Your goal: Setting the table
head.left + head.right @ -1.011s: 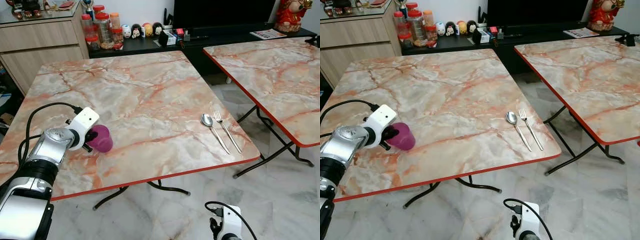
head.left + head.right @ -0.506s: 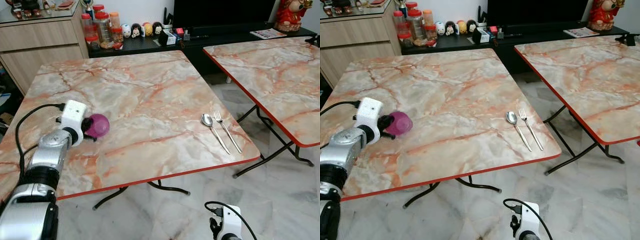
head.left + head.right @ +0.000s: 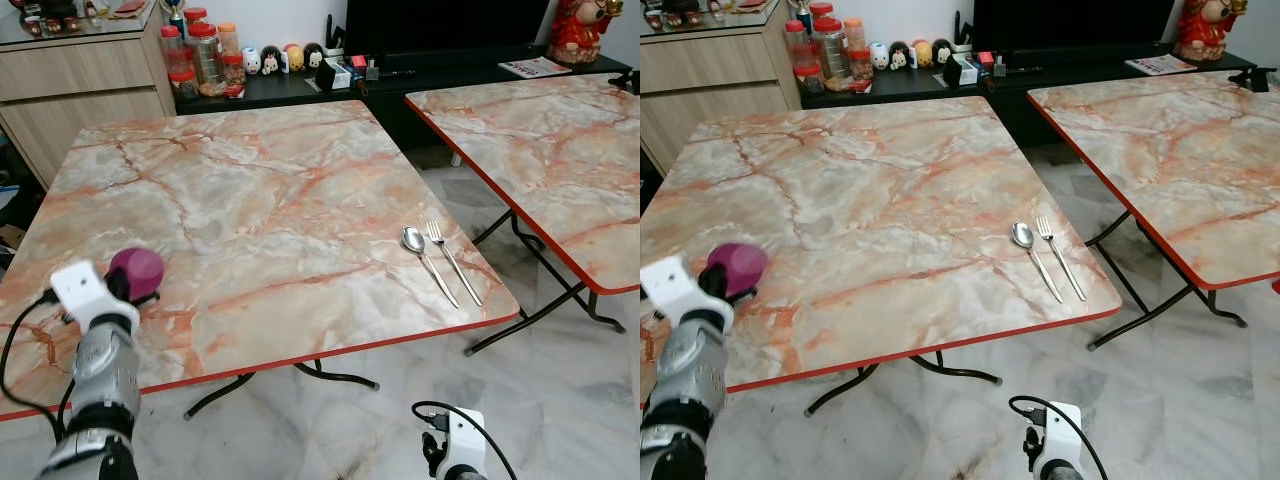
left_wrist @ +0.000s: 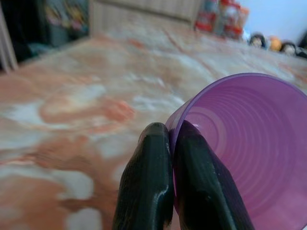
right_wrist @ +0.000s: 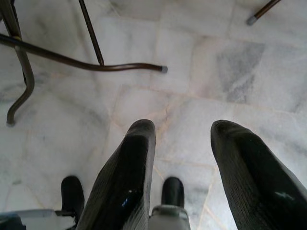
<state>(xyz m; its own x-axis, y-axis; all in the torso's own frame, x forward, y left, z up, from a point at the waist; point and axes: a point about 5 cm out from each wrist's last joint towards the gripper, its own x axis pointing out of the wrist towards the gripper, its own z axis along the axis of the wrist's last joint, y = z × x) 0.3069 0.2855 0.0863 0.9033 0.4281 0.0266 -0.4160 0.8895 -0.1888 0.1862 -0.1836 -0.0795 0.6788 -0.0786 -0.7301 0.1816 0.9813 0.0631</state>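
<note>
Table (image 3: pixel 300 180) unchanged; spoon (image 3: pixel 414 240) and fork (image 3: pixel 437 234) near its right front corner. Left gripper (image 4: pixel 172 143) has swung left and back, fingers pinched on cup (image 3: pixel 136 271) rim, above table's left edge. Placement pending. Right gripper (image 5: pixel 182 139) hangs open.

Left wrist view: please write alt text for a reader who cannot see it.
The left gripper pinches the rim of a purple cup, one finger inside and one outside, above the marble-patterned table. Jars stand blurred beyond.
</note>
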